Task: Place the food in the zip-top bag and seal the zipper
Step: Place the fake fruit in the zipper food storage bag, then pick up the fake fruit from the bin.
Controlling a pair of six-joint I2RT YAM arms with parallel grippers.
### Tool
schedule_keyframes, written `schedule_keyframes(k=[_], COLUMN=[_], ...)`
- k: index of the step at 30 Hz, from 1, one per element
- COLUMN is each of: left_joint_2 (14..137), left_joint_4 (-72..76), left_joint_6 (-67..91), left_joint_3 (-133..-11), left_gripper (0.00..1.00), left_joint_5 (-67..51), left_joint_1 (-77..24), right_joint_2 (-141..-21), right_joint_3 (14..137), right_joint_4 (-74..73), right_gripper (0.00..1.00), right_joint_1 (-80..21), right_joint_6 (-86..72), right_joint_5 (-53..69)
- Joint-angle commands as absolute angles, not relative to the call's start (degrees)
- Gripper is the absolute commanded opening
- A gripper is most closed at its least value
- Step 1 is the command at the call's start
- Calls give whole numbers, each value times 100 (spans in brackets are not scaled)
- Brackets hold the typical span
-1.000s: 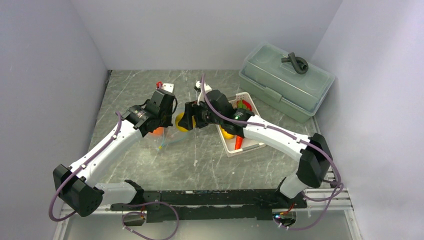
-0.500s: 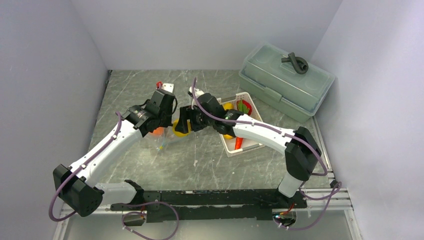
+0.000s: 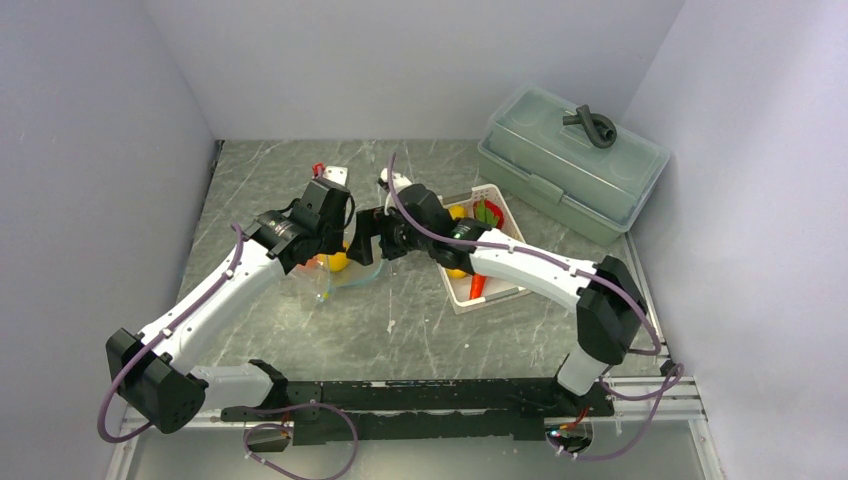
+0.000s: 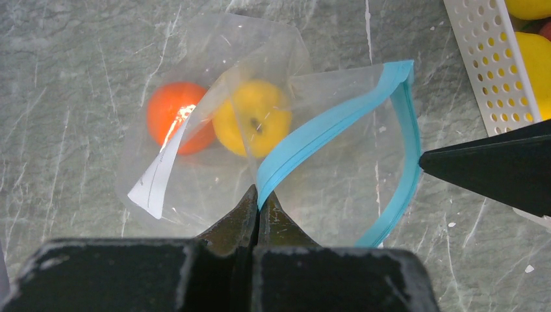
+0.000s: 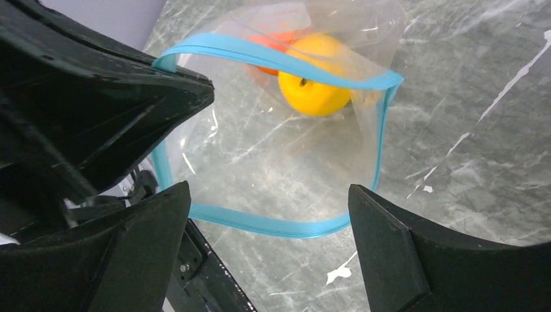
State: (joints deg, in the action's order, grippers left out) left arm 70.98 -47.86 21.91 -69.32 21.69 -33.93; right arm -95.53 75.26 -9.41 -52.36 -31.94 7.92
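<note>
The clear zip-top bag (image 4: 195,188) lies open on the table with its teal zipper (image 4: 312,136) gaping wide. Inside are a yellow lemon (image 4: 253,117) and an orange (image 4: 175,117); both also show in the right wrist view, the lemon (image 5: 318,71) in front. My left gripper (image 4: 258,192) is shut on the zipper's upper lip and holds the mouth open. My right gripper (image 5: 269,195) is open and empty just in front of the bag's mouth (image 3: 365,245). More toy food (image 3: 470,245) sits in the white basket (image 3: 495,295).
The white slotted basket (image 4: 487,58) stands right of the bag, close to my right gripper's finger (image 4: 494,169). A large grey-green lidded box (image 3: 570,165) stands at the back right. Walls close in the back and both sides.
The lemon that my right gripper carried now lies inside the bag beside the orange. The right gripper has opened at the bag's mouth. The left gripper has kept its hold.
</note>
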Motion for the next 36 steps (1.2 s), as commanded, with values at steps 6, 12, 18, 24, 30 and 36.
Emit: schedule_keyframes(k=[6,12,18,24,30,36], left_joint_2=[7066,7075,7075,7075,7084,7084], left_joint_4=[-4687,-4694,-4695,-4699,-4700,-4698], left_joint_6=[2197,2206,2213,2218,2224,2215], left_joint_3=[-6931,-6938,-6935,-6935,-6935,-6938], left_gripper=[0,0,0,0,0,0], left_joint_5=[2178,2176,2184,2156,2141,2140], left_joint_1=[-3369,-3372,-3375,-3375,-3371,-3374], right_joint_2=[-8553,-8075,-7676,-7555,-7580,-7805], right_joint_3=[7286,7052,6827,6708,6587,6462], right_joint_4=[-966,-1455,-1991,-2656,-3097,-3090], right_gripper=[93,91,90,86,76,70], right_joint_1=[-5256,-5256,-5256,-5152,-4749,-4190], right_joint_6=[-2889,-2655,-2500,-2416,-2425,-2402], right_joint_5=[99,-696,-1463,-2321,-2427,-1894])
